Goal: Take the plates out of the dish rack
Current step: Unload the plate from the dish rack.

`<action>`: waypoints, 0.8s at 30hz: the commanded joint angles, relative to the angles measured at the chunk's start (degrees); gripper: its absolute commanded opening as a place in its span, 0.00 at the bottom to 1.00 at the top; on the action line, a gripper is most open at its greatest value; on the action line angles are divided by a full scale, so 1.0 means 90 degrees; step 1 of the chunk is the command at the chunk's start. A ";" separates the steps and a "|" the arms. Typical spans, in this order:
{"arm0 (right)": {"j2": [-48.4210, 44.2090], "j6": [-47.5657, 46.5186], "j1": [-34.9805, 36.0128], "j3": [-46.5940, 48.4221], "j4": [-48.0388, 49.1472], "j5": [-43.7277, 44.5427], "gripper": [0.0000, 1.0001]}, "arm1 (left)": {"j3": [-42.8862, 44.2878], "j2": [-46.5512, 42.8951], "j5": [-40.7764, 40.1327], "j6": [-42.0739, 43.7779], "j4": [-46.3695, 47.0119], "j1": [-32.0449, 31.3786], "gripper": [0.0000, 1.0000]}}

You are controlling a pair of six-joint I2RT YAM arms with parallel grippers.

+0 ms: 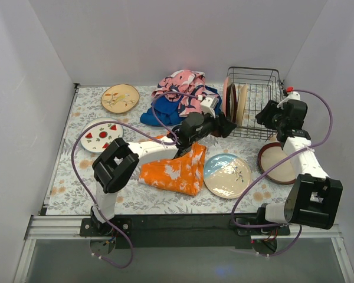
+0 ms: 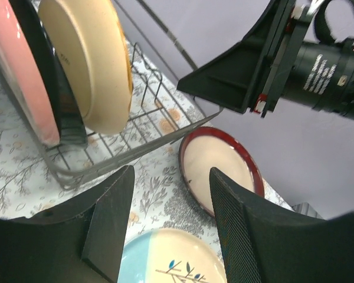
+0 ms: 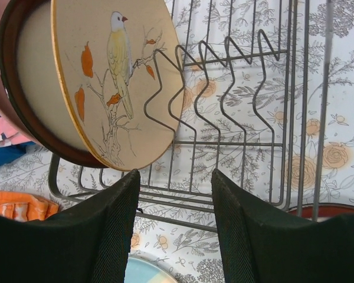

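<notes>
Four plates are already out on the table [image 1: 76, 188]: the tan leafy plate [image 1: 120, 98] at the far left corner, the watermelon plate [image 1: 101, 135] by the left edge, the blue-and-cream plate [image 1: 227, 175] towards the near edge, and the red-rimmed plate [image 1: 277, 162] by the right edge. The dish rack [image 1: 259, 88] sits in the far right corner. Three plates stand on edge at its left end: the pink plate [image 2: 17, 76], the dark-rimmed plate [image 2: 62, 112] and the bird plate [image 3: 115, 76], each leaning on the next.

I judge this to be the gap between picks, with more than half the unloading done.

The left gripper [image 2: 171, 174] hangs just outside the rack's near side, over the table, its jaws spread with nothing between them. The right gripper [image 3: 175, 174] looks down into the rack's bare wire slots, its jaws also apart and empty, with the bird plate just to one side.

The bird plate comes next, I think, since it faces the rack's open slots and nothing blocks it. I would have the right gripper take its upper rim and lift it straight up, clear of the wire dividers. The dark-rimmed plate rests against it and may tip once that support goes. The two arms are close here, so only one should move in.
</notes>
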 commanded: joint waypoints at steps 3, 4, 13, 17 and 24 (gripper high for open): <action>0.0063 -0.0265 0.0610 0.0683 -0.0138 0.0307 0.58 | -0.0642 -0.0925 -0.0641 0.0050 -0.0188 0.0031 0.52; 0.0053 -0.0275 0.0679 0.0713 -0.0138 0.0366 0.58 | -0.0750 -0.1033 -0.0690 0.0040 -0.0169 0.0022 0.52; 0.0550 -0.0568 0.1334 0.1279 -0.0109 0.0952 0.59 | -0.1961 -0.2585 -0.1188 -0.0612 -0.0978 0.0031 0.52; 0.1203 -0.0704 0.1412 0.1620 -0.0099 0.0943 0.59 | -0.3354 -0.3552 -0.1208 -0.0916 -0.0833 0.0031 0.53; 0.2094 -0.0929 0.1597 0.2051 -0.0099 0.1030 0.53 | -0.3769 -0.4792 -0.0993 -0.0839 -0.1915 0.0061 0.53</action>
